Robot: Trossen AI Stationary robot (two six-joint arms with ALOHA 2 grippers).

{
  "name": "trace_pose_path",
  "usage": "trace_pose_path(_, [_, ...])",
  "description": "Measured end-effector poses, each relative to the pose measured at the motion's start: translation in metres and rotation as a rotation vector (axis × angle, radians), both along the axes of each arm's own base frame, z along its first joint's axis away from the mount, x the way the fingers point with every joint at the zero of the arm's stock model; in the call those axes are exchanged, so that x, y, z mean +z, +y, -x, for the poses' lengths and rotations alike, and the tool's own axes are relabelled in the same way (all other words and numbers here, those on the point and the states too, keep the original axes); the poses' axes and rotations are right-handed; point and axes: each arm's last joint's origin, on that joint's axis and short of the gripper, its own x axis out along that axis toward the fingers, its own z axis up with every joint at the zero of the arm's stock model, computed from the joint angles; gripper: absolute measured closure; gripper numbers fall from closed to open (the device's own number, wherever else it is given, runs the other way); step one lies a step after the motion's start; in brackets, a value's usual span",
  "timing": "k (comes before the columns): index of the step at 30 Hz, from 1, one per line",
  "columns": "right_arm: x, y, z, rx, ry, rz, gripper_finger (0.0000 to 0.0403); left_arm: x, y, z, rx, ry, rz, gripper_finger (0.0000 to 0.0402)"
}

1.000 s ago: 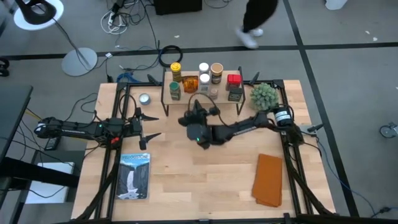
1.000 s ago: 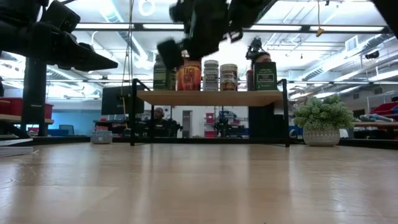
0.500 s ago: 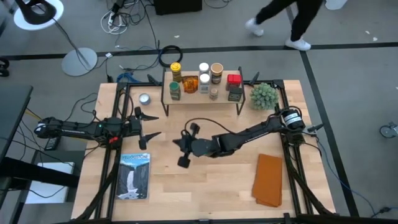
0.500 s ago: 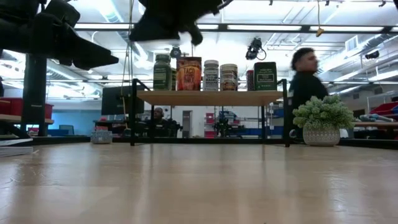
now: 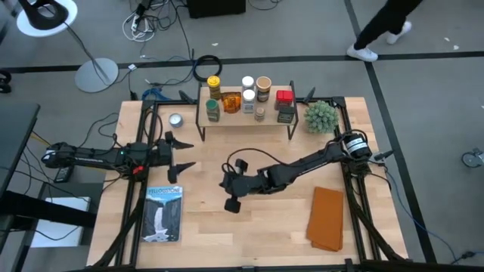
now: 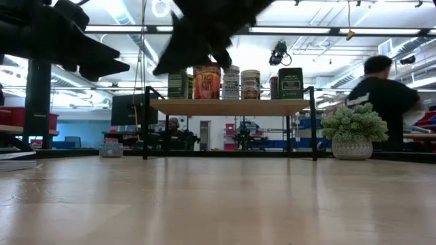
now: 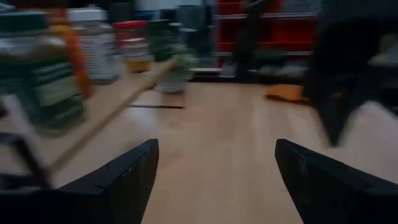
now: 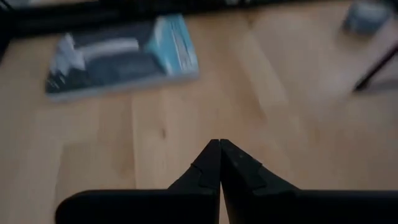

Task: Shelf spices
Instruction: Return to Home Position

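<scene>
Reads as homing: spices [image 5: 248, 96] on shelf [image 5: 236, 118] at bench's far edge. Shows right gripper [image 5: 231, 198] mid-bench, pressed together, empty; left gripper [image 5: 184, 153] spread near left edge. Next needs right arm folded home, clear of shelf.

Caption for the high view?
Small spice containers line the low light-wood shelf; shut right gripper hovers mid-table, open left gripper waits left.

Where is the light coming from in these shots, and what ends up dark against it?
Low view: bright ceiling strip lights sit behind the scene, so the left gripper and right gripper show as black silhouettes; the tabletop has a soft sheen. High view: even light, no harsh shadows around the shelf. Right wrist view: the shut fingers read near black.
</scene>
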Motion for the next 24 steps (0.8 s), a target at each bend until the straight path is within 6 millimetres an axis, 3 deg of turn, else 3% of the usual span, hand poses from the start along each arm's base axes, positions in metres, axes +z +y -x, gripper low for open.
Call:
trace_pose_path(5, [-0.028, -0.002, 0.015, -0.013, 0.059, -0.050, 0.0395, 0.000, -0.005, 0.000, -0.180, 0.004, 0.018, 0.0074])
trace_pose_path(12, [-0.039, -0.010, 0.052, -0.053, -0.061, -0.106, 0.0394, 0.000, -0.006, 0.006, -0.214, 0.000, 0.010, 0.0074])
trace_pose_path(18, [-0.033, -0.021, 0.093, -0.033, -0.236, -0.150, 0.0397, 0.001, -0.007, 0.015, -0.262, -0.053, -0.025, 0.0074])
trace_pose_path(24, [-0.024, -0.033, 0.126, -0.022, -0.343, -0.148, 0.0396, -0.019, -0.007, 0.018, -0.280, -0.180, -0.030, 0.0074])
